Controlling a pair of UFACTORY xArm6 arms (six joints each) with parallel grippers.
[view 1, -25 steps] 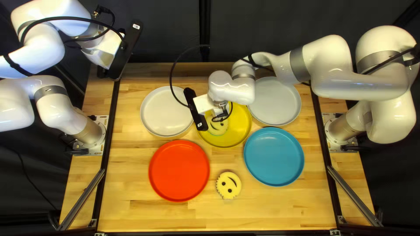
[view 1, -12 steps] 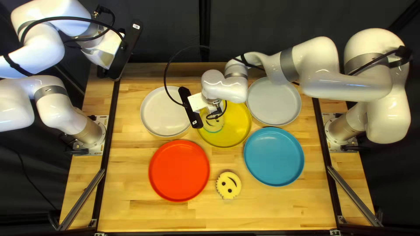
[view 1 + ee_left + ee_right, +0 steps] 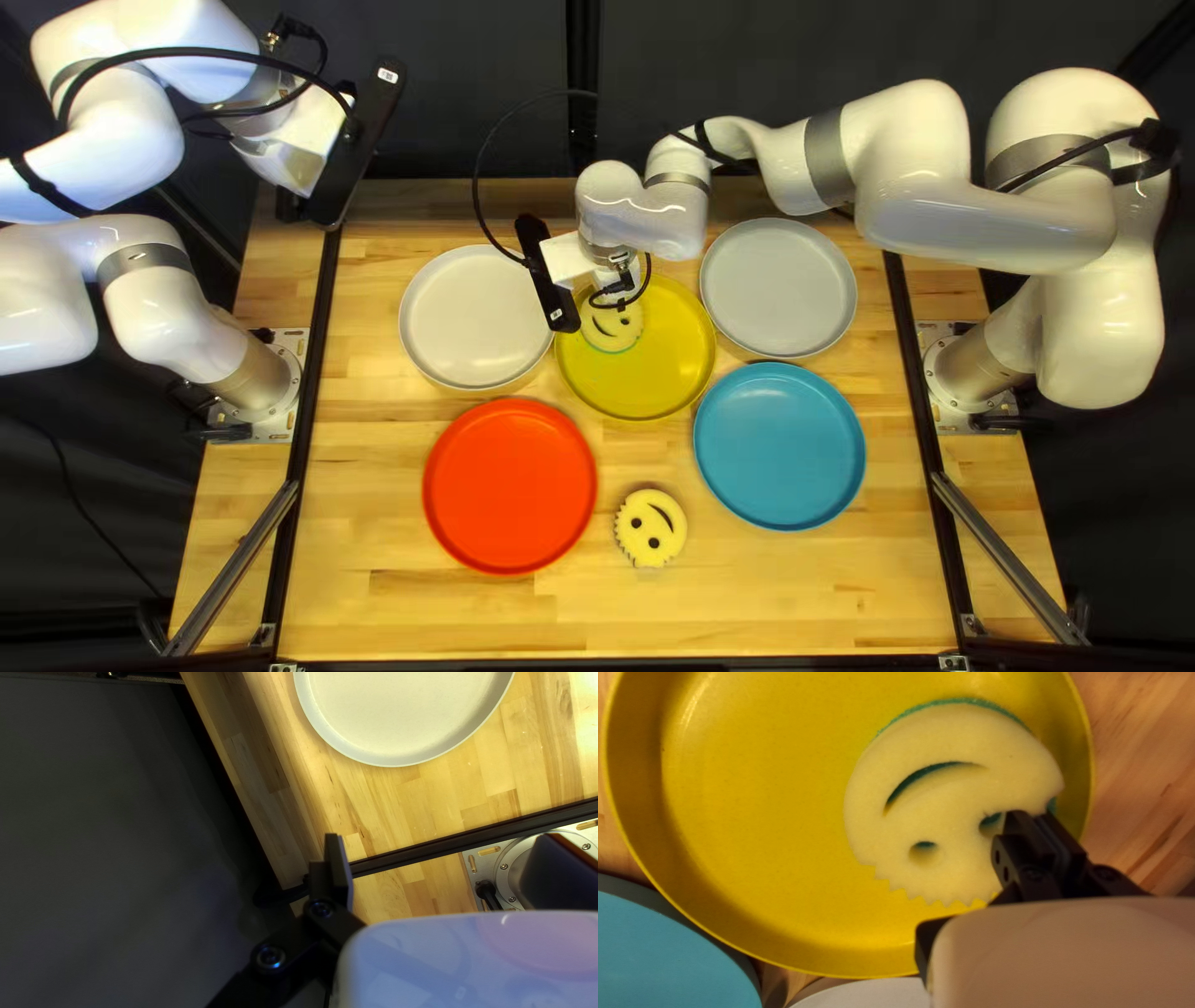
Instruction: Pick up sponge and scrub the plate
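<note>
Top left view. Upper left of the frame: left claw [image 3: 355, 149], raised near the far left corner of the tabletop [image 3: 374, 597]. Just above centre: right claw [image 3: 548, 274], at the end of the long white right arm [image 3: 996, 224], reaching in from the right side. Beneath the wrist: sponge [image 3: 613, 326], round and cream with a cut-out smile, at the upper left part of the yellow plate [image 3: 660, 361]. Left of that: off-white plate [image 3: 473, 317]. Upper right of centre: grey plate [image 3: 778, 293]. Right of centre, below the grey: blue plate [image 3: 781, 446]. Lower left of centre: red plate [image 3: 510, 485]. Lower centre, between red and blue: second sponge [image 3: 650, 527], smiling face up, on bare wood.

Left wrist view. Stands open and holds nothing; one finger [image 3: 339, 865] in sight, its mate hidden. Ahead: rim and pale floor of the off-white plate. Beside: dark rail [image 3: 473, 837] and metal base mount [image 3: 486, 858].

Right wrist view. Closed on the edge of the sponge, pinched beside one eye hole; green layer showing under the cream. Within the yellow plate's outline, well inside most of the rim; contact with the plate floor unclear.
</note>
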